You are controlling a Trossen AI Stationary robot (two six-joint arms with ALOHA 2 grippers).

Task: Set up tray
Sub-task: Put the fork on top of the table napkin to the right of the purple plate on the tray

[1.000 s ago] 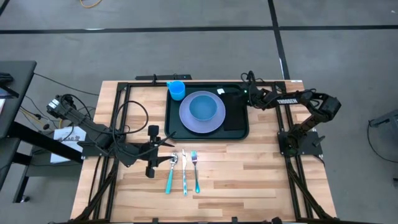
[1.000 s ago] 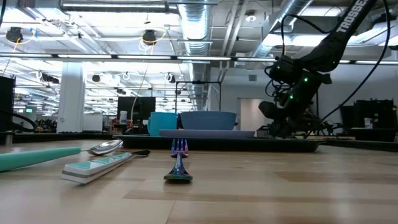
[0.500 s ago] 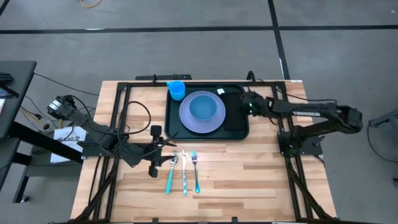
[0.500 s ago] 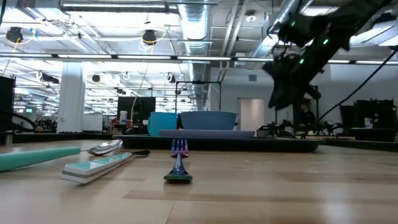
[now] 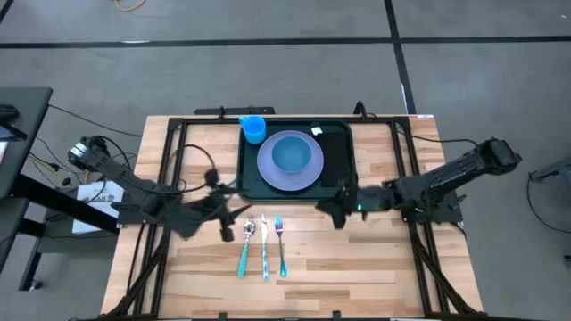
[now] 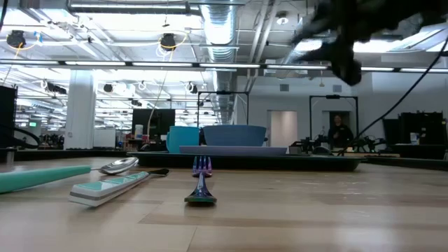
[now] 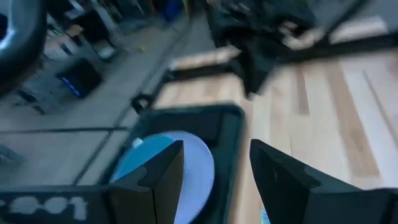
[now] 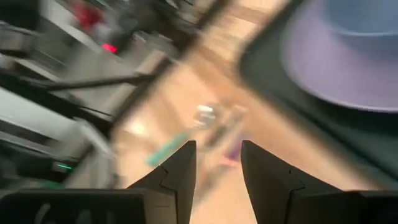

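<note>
Right gripper (image 5: 336,209) off the tray (image 5: 342,190), swung from its back right corner to the bare table just off its front right corner (fingers apart), left gripper (image 5: 217,205) shifted slightly toward the tray's front left corner

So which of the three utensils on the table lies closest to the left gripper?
The spoon, leftmost of the three; the left gripper sits just beside its bowl.

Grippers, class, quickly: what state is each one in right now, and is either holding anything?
Left gripper: open, holding nothing, near the cutlery.
Right gripper: open, holding nothing, just off the tray.
</note>
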